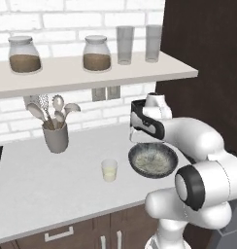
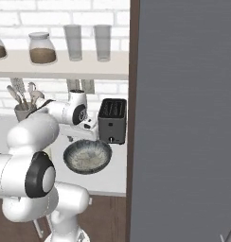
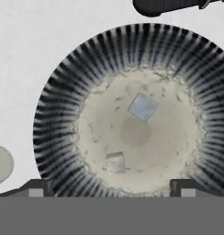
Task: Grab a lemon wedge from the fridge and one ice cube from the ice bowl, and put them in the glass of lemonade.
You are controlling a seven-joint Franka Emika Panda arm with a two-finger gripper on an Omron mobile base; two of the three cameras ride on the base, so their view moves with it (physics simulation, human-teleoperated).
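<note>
The ice bowl [image 1: 153,160] sits on the pale counter [image 1: 52,185], near its front edge and toward the right end, a wide shallow dish with a dark ribbed wall and a speckled whitish floor. In the hand view the ice bowl [image 3: 132,110] is seen from straight above, and 2 ice cubes lie on its floor: a flat bluish-grey one [image 3: 142,106] just above the middle and a paler one [image 3: 115,163] lower down, apart from each other. The glass of lemonade [image 1: 109,170] stands just to the left of the bowl on the same counter, not touching it, with pale yellowish liquid inside; its rim also shows at the left edge of the hand view [image 3: 1,164].

The gripper [image 3: 112,189] hangs directly over the bowl with its 2 dark finger tips [image 3: 36,187] spread wide apart, holding nothing; both cubes lie between them, below. In the left base view the hand [image 1: 147,121] points down above the bowl's back rim.

Behind the bowl, in the right base view, a black toaster [image 2: 111,120] stands against the brick wall. Right of it rises the fridge [image 2: 183,118], a tall grey slab. Further left on the counter a grey utensil cup [image 1: 56,136] holds spoons. On the shelf [image 1: 91,73] above stand 2 jars [image 1: 97,53] with brown contents and 2 tall grey glasses [image 1: 125,44].
</note>
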